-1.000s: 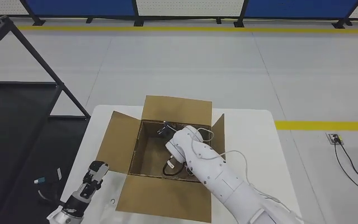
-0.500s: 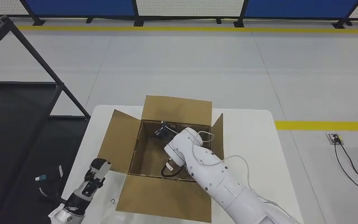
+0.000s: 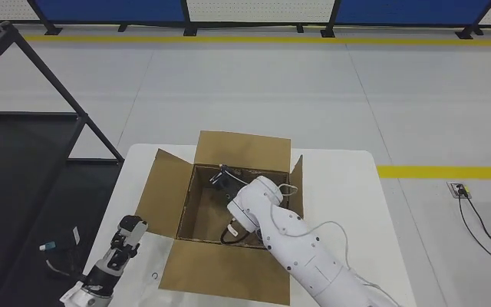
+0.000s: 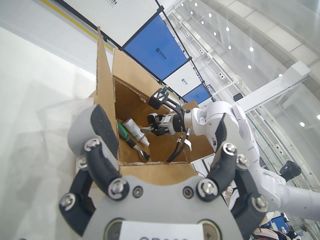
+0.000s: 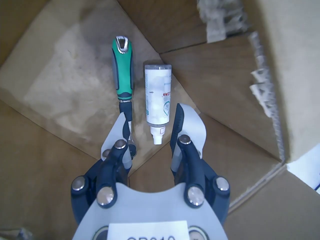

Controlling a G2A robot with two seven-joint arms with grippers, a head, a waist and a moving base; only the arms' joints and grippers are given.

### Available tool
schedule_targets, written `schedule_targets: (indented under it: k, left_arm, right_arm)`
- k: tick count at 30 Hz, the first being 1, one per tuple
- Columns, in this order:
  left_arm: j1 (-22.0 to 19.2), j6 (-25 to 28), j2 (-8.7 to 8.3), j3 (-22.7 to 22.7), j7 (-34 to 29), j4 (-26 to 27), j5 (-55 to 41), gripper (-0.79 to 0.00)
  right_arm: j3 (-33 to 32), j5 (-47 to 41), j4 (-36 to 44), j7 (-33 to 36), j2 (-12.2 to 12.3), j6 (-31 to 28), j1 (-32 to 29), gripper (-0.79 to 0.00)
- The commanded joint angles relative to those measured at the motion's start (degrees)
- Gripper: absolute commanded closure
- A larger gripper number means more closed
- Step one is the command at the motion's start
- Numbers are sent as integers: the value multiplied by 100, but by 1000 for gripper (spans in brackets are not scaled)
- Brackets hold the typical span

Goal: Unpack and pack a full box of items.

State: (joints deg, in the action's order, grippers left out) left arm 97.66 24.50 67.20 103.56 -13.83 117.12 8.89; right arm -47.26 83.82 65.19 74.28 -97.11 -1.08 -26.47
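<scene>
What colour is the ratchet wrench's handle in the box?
Green with grey; the handle shows best in the right wrist view.

Bright ceiling lamps (image 4: 251,49); box (image 5: 62,81) interior dimmer; edges warped.

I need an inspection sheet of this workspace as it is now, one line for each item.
Surface: white table, carrying an open box.
Job's things: green-handled tool and white bottle lie side by side on the box floor.
Clutter: small ring on the table near a flap; too small to identify.
Grippers: right gripper open inside the box, fingers either side of the bottle; left gripper open, over the table beside the box.
Cables: black cable hangs from the right wrist into the box.
Surroundings: blue panels, yellow floor lines.
</scene>
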Motion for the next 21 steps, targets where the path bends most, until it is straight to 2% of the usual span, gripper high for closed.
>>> schedule_targets:
  k: [1, 5, 8, 10, 11, 15, 21]
  left_arm:
    - [92, 128, 15, 119, 297, 142, -44, -785]
    - [419, 469, 41, 388, 638, 447, 13, -785]
    - [548, 734, 56, 529, 817, 586, 137, -785]
    - [604, 926, 65, 589, 897, 596, 160, -785]
    - [633, 1002, 68, 608, 916, 581, 151, -785]
    - [709, 1225, 79, 761, 1001, 516, 226, -785]
    - [709, 1225, 79, 761, 1001, 516, 226, -785]
  right_arm:
    - [-97, 80, 513, 68, 42, 2, -169, -379]
    - [-373, 264, 1909, 246, 160, -83, -704, -394]
    - [-599, 209, 2936, 309, 230, -169, -1142, -557]
    - [-769, 128, 3484, 291, 267, -207, -1388, -757]
    - [-842, 62, 3719, 261, 282, -229, -1503, -785]
    - [-1008, -223, 4224, 354, 330, -514, -1835, -785]
    - [-1008, -223, 4224, 354, 330, -514, -1835, -785]
